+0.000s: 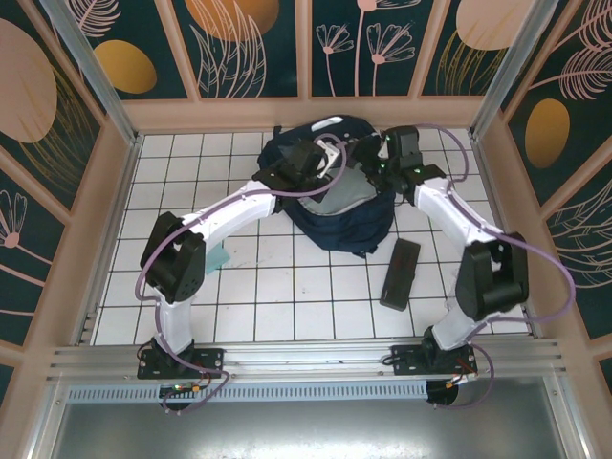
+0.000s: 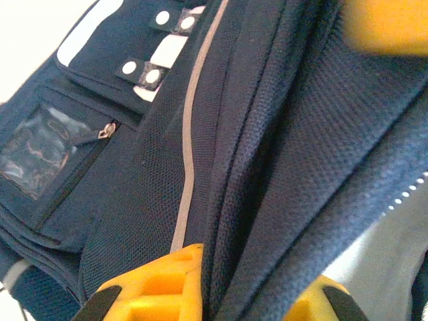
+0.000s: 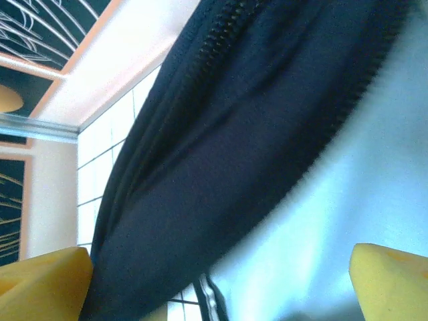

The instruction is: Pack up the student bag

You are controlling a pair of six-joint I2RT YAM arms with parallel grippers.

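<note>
student bag [image 1: 337, 228] lies on the white gridded table [image 1: 287, 306], toward the far wall, between the two arms. navy fabric, a pale grey panel showing at its top.

left gripper [image 2: 244, 297]: over the bag's upper left part. yellow fingers [image 2: 154, 287] stand on either side of a thick navy fold, and the fabric fills the whole gap between them; reads as clamped on that fold. beside the fold, left wrist view: a grey piping line, a zipped front pocket with a clear window, white strips with snap studs, a reflective dotted edge at the right.

right gripper [image 3: 221, 287]: at the bag's upper right edge. yellow fingers [image 3: 40, 281] are spread wide. a navy flap with a zipper line along its edge crosses between them and touches the left-hand finger; the other finger is clear of the fabric, with pale lining in front of it. not gripping.

black flat case [image 1: 400, 273]: on the table just right of the bag's near end, apart from it, long side running roughly toward the arm bases.

teal piece [image 1: 219, 256]: on the table left of the bag, partly under the left arm; cannot tell what it is.
</note>
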